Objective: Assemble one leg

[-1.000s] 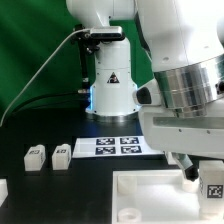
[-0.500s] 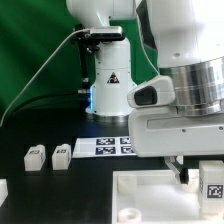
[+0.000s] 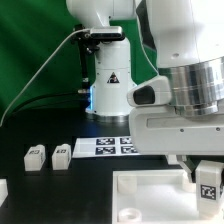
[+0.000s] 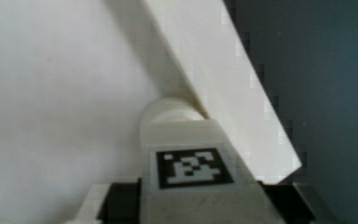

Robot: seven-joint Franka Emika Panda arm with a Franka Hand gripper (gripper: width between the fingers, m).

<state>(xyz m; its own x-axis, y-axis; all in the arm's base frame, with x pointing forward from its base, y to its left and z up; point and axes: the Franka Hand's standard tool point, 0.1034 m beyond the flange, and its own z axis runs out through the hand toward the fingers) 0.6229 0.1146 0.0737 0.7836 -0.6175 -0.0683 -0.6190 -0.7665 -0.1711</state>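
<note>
My gripper (image 3: 207, 182) is shut on a leg (image 3: 208, 181), a small white block with a black-and-white marker, and holds it at the near right corner of the large white tray-like piece (image 3: 150, 192). In the wrist view the leg (image 4: 195, 160) sits between my dark fingers (image 4: 126, 200), its rounded end against the tray's raised rim (image 4: 211, 70). Two more legs (image 3: 36, 155) (image 3: 62, 155) lie on the black table at the exterior view's left.
The marker board (image 3: 108, 146) lies behind the tray, in front of the arm's base (image 3: 110, 90). A white part (image 3: 3, 188) shows at the exterior view's left edge. A green backdrop stands behind.
My gripper has stayed almost in place with the leg, at the tray's corner.
</note>
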